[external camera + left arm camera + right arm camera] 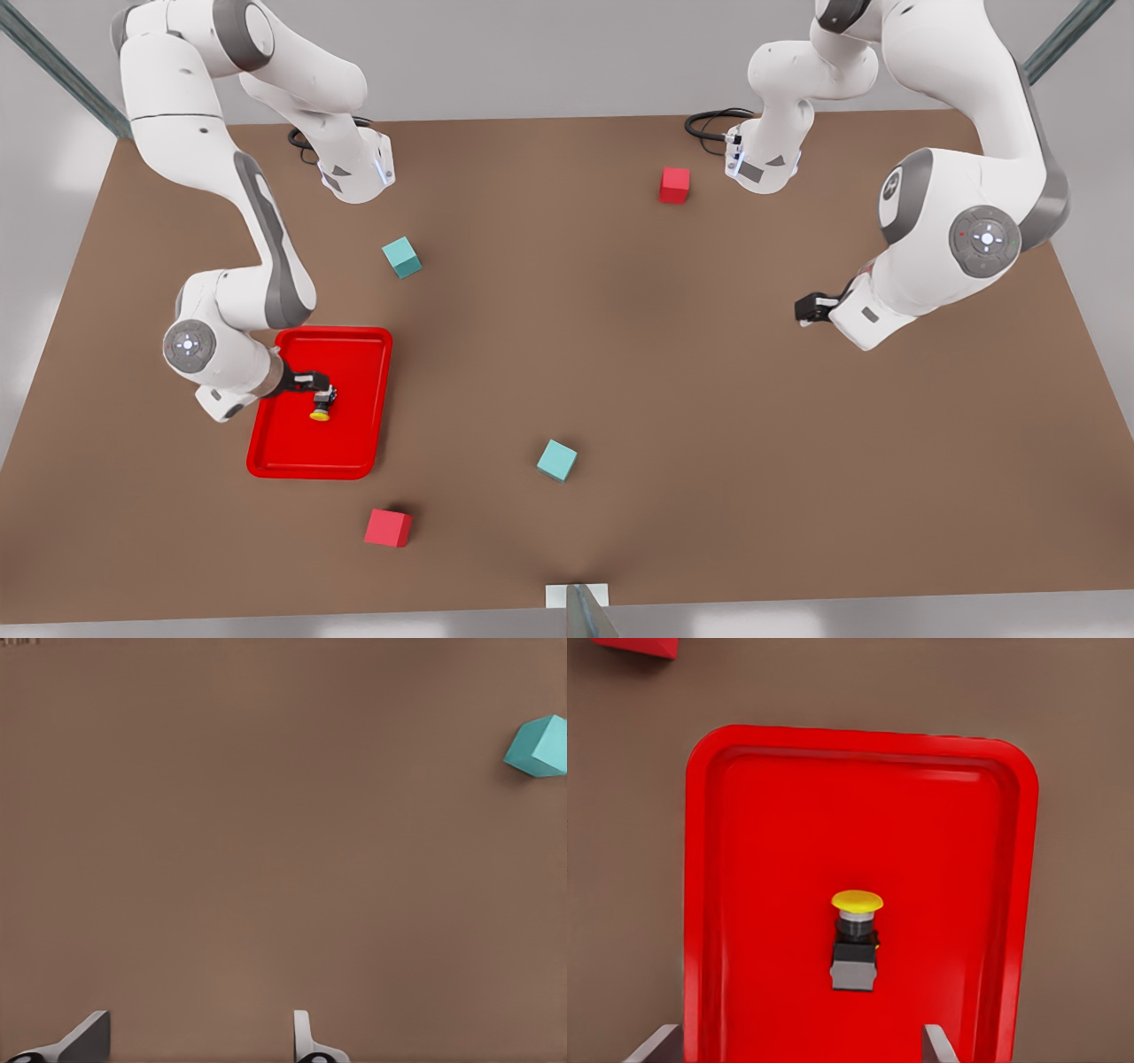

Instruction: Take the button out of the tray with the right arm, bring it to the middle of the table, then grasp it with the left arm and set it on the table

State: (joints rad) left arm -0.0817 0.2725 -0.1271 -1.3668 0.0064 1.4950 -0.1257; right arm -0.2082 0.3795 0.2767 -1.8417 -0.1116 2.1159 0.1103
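Observation:
The button (855, 943), with a yellow cap on a black-grey body, lies inside the red tray (744, 859) near its middle. In the front view the button (321, 409) and the tray (354, 354) are at the left of the brown table (664, 372). My right gripper (797, 1050) hovers open just above the button, its fingers (656, 1045) spread wide and holding nothing. From the front, this gripper (323, 388) is right over the button. My left gripper (804, 310) waits at the front view's right, open over bare table (266, 815), with its fingers (306, 1041) apart.
Two teal cubes (402, 257) (556, 460) and two red cubes (674, 185) (388, 527) lie scattered on the table. One teal cube (539, 746) is ahead of the left gripper. A red cube (638, 645) lies just beyond the tray.

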